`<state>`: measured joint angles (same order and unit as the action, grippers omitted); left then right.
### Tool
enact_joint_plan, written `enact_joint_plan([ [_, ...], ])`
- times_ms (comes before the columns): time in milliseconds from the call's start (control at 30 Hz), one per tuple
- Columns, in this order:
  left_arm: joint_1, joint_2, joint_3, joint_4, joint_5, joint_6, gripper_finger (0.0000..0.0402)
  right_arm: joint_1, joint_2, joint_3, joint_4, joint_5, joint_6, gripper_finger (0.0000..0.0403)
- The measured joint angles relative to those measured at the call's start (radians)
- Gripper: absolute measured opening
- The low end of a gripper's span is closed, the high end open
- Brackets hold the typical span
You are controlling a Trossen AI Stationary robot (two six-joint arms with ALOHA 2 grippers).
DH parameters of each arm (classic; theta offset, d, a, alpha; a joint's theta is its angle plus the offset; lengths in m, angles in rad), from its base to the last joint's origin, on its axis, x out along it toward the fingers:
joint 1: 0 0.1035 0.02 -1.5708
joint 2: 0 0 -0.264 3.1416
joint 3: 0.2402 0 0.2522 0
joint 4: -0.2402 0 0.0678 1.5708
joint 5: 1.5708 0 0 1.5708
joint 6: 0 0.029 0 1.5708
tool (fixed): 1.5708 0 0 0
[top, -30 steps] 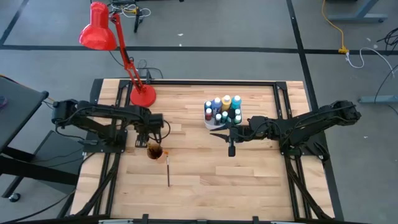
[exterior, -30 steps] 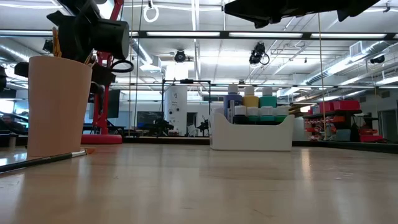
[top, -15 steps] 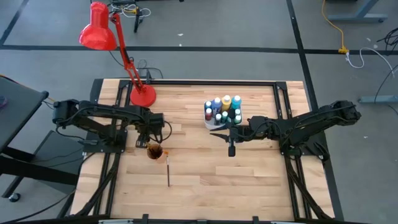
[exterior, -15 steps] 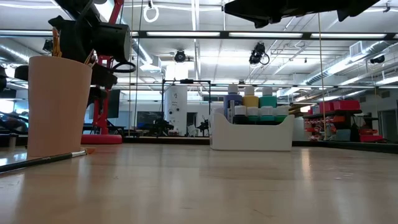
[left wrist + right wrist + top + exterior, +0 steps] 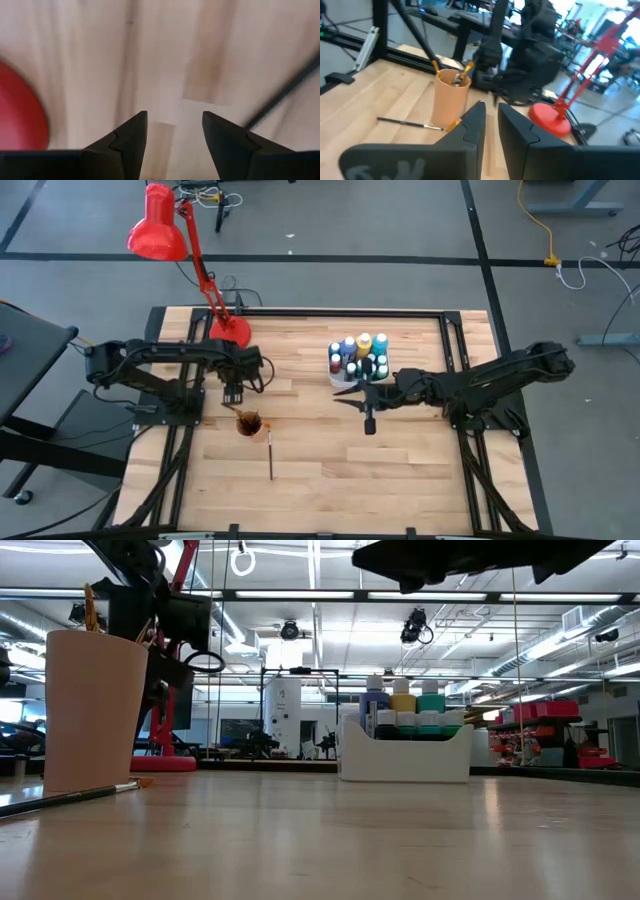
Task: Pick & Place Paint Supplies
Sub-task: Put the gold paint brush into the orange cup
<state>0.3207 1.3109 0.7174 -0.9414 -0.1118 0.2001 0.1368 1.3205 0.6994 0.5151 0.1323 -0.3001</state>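
Landmark: the small orange cup [image 5: 248,423], standing upright on the light wooden table [image 5: 330,480].

- One thin dark-handled paintbrush [image 5: 270,456], laid flat on the bare table just beside the cup on its near side; in the low view it is seen as a dark line [image 5: 70,797] at the cup's foot. Not held by anything.
- Cup contents: orange-tipped paintbrushes [image 5: 465,69] are seen rising above the rim.
- Left gripper [image 5: 233,394], held above the table just beyond the cup, between it and the lamp base. Its fingers [image 5: 125,145] are parted with nothing between them, bare wood showing in the gap.
- Right gripper [image 5: 368,420], held clear of the table well to the right of the cup and just on the near side of the tray. Its fingers [image 5: 472,127] are drawn close, a narrow gap remaining, nothing grasped.
- White rectangular tray [image 5: 340,380], farther back and to the right of the cup, packed with small upright paint bottles [image 5: 362,355] in blue, yellow and teal, several white-capped.
- Red desk lamp [image 5: 160,225], its round red base [image 5: 229,334] set beyond the cup toward the table's far edge.
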Motion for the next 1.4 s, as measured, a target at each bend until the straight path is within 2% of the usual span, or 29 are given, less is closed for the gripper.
enact_joint_plan([
  [133, 0.008, 0.0, 0.0, 0.009, -0.039, -0.018, 0.0199, 0.0, 0.101, 0.0, 0.116, -0.019, -0.023, 0.0072],
  [267, 0.006, 0.0, 0.0, 0.008, -0.027, -0.016, 0.0199, -0.004, 0.226, 0.022, 0.232, -0.019, 0.008, 0.0113],
  [433, 0.006, 0.0, 0.0, -0.002, 0.064, 0.027, 0.0199, -0.006, 0.355, 0.145, 0.153, -0.018, 0.076, 0.0168],
  [533, 0.004, 0.0, 0.0, -0.001, 0.064, 0.027, 0.0199, -0.006, 0.441, 0.25, 0.061, -0.019, 0.176, 0.0186],
  [700, 0.005, 0.0, 0.0, 0.002, 0.005, 0.0, 0.0199, -0.007, 0.603, 0.388, -0.033, -0.017, 0.247, 0.0186],
  [867, 0.005, -0.001, 0.0, 0.009, -0.046, -0.024, 0.0199, -0.007, 0.753, 0.503, -0.03, -0.019, 0.293, 0.0176],
  [1100, 0.005, -0.001, 0.0, 0.01, -0.053, -0.028, 0.0199, -0.008, 0.946, 0.663, -0.032, -0.058, 0.325, 0.0172],
  [1200, 0.005, -0.001, 0.0, 0.01, -0.052, -0.028, 0.0199, -0.008, 1.006, 0.72, -0.035, -0.057, 0.326, 0.0172],
  [1400, 0.005, -0.001, 0.0, 0.009, -0.053, -0.028, 0.0199, -0.017, 1.065, 0.785, -0.036, 0.012, 0.32, 0.0172],
])
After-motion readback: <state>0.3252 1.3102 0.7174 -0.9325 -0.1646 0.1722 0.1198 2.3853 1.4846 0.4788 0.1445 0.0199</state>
